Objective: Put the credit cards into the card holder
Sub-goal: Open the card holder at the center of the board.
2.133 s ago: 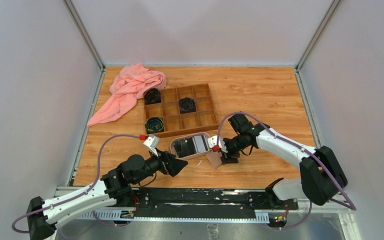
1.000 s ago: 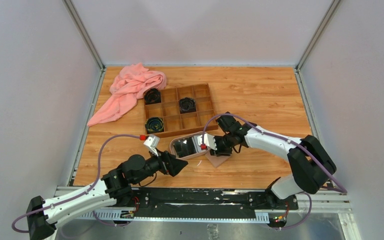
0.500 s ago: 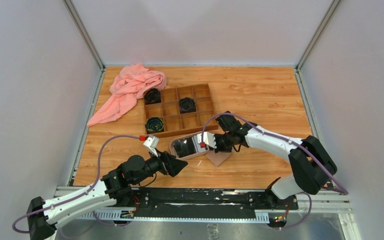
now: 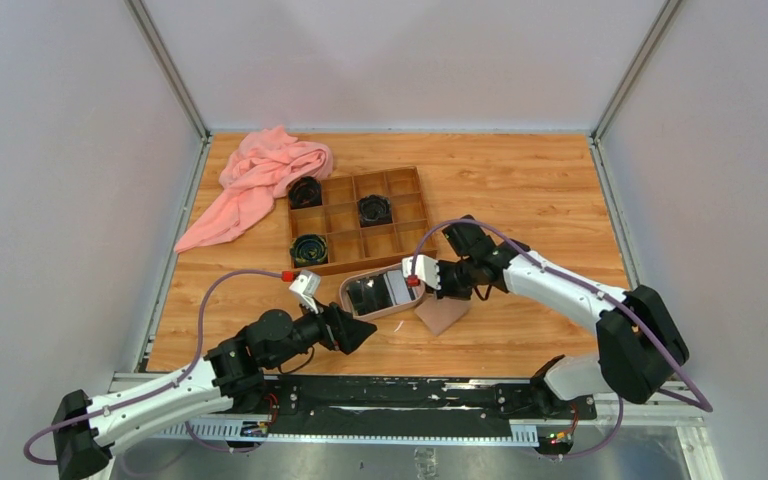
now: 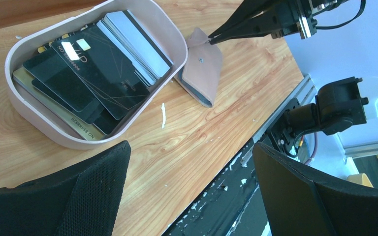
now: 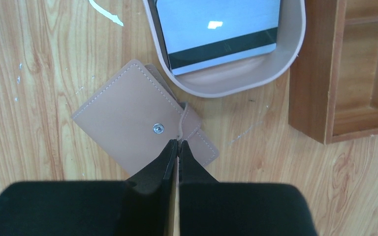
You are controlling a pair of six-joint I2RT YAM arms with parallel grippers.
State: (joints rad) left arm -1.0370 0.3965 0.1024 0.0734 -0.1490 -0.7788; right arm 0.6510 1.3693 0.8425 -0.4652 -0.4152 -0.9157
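Observation:
The tan-pink card holder [image 4: 443, 316] [image 5: 202, 69] [image 6: 128, 118] lies on the wood just right of the oval tray [image 4: 345, 300] [image 5: 10, 83] [image 6: 226, 88]. Several black and light credit cards [image 4: 382, 292] [image 5: 93, 69] [image 6: 216, 29] are stacked in that tray. My right gripper [image 4: 438, 298] [image 5: 209, 42] [image 6: 178, 142] is shut on the edge of the holder's snap flap, beside the button. My left gripper [image 4: 358, 335] [image 5: 191, 146] stands open over bare wood near the tray's front, holding nothing.
A brown wooden compartment box [image 4: 360, 220] [image 6: 344, 69] with round black coiled items sits behind the tray. A pink cloth [image 4: 260, 180] lies at the back left. A white scrap [image 5: 163, 115] lies on the wood, and the table's front rail [image 5: 275, 123] is close.
My right gripper has closed on the holder's flap and drawn back slightly to the right, shifting the holder a little. The left arm has hardly moved.

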